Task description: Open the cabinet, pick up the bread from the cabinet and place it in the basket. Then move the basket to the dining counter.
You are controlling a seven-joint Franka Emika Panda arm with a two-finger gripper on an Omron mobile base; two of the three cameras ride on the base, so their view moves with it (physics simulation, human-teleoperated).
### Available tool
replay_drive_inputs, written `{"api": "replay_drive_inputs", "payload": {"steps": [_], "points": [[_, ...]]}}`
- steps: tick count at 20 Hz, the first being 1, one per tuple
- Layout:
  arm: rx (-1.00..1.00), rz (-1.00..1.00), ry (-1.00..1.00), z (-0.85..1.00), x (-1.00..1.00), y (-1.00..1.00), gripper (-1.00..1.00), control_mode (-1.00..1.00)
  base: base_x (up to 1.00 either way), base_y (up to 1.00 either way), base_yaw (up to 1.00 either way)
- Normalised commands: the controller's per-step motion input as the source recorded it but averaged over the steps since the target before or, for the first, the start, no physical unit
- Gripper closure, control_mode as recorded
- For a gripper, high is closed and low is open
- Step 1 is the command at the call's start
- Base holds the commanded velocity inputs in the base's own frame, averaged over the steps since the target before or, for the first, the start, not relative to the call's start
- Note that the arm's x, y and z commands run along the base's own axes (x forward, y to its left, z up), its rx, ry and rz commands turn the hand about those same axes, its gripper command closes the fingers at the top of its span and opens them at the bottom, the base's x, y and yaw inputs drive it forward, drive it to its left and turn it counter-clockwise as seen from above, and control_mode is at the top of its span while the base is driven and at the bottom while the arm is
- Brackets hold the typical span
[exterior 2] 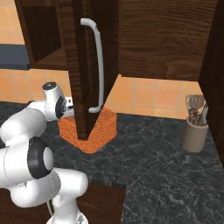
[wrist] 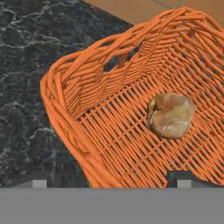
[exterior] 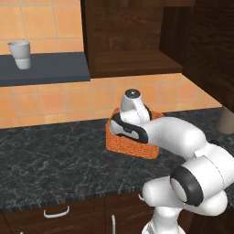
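Observation:
The bread point(wrist: 170, 114), a small tan-brown roll, lies on the floor of the orange wicker basket point(wrist: 65, 74). My gripper point(wrist: 111, 180) hangs open just above the basket, its two fingertips wide apart, one over the basket's floor near the roll, the other outside the rim, nothing between them. The basket point(exterior: 132, 147) point(exterior 2: 104, 129) stands on the black stone counter, with my arm bent over it. Above it the dark wood cabinet point(exterior: 132, 64) is open, its shelf bare. Its door point(exterior 2: 83, 65), with a silver bar handle point(exterior 2: 99, 65), swings out over the basket. The dining counter is out of view.
A white cup point(exterior: 19, 54) sits on a dark shelf at upper left. A tan utensil holder point(exterior 2: 195, 127) stands on the black speckled counter point(exterior: 55, 160) to the right. The open door hangs close beside my wrist. Low drawers point(exterior: 57, 212) run under the counter edge.

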Motion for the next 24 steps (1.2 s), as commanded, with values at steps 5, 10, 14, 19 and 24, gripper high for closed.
{"api": "replay_drive_inputs", "payload": {"steps": [5,10,14,19,24], "points": [[-0.14,0.08,0.23,-0.49,0.43,0.02,-1.0,-1.0,0.0,0.0,0.0],[-0.08,0.09,0.14,-0.65,-0.21,-0.09,-1.0,-1.0,0.0,0.0,0.0],[-0.08,0.06,0.02,-0.65,-0.78,-0.25,-1.0,-1.0,0.0,0.0,0.0],[-0.02,0.02,-0.01,-0.45,-0.15,-0.26,-1.0,-1.0,0.0,0.0,0.0],[0.0,0.08,0.0,-0.33,0.04,-0.36,-1.0,-1.0,0.0,0.0,0.0]]}}
